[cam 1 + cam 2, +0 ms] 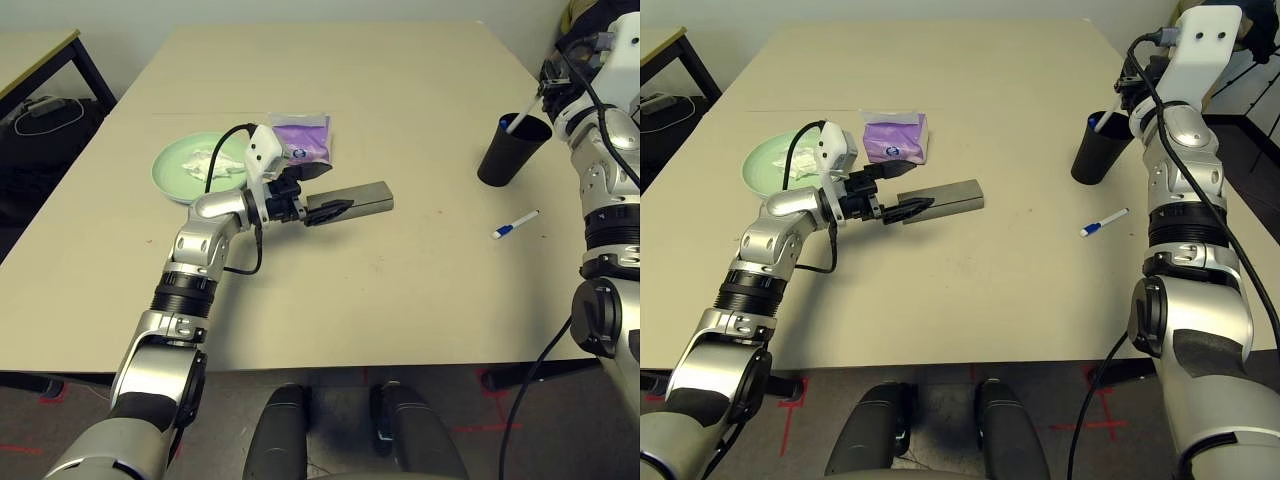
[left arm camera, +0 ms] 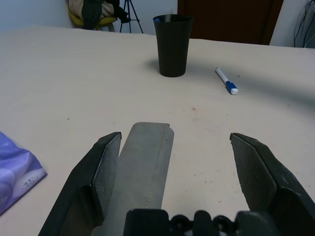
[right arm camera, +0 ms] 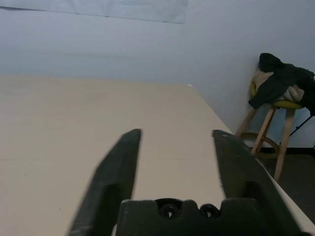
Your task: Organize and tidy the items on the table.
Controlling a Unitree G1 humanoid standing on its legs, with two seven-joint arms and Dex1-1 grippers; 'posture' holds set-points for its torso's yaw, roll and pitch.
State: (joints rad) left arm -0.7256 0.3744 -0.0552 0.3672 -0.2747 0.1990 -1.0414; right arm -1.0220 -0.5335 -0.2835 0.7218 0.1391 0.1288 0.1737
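My left gripper stands open around the near end of the grey glasses case, which lies flat mid-table and sits close to one finger in the left wrist view. Behind it lie the purple tissue pack and the mint green plate holding a crumpled white tissue. At the right stands the black cup with a white-blue pen in it. Another pen lies on the table in front of the cup. My right gripper hangs open above the cup, nothing between its fingers.
The table has bare room in front of the case and across its far half. A smaller table with a dark bag under it stands at the far left. A stool with clothes is beyond the table's corner.
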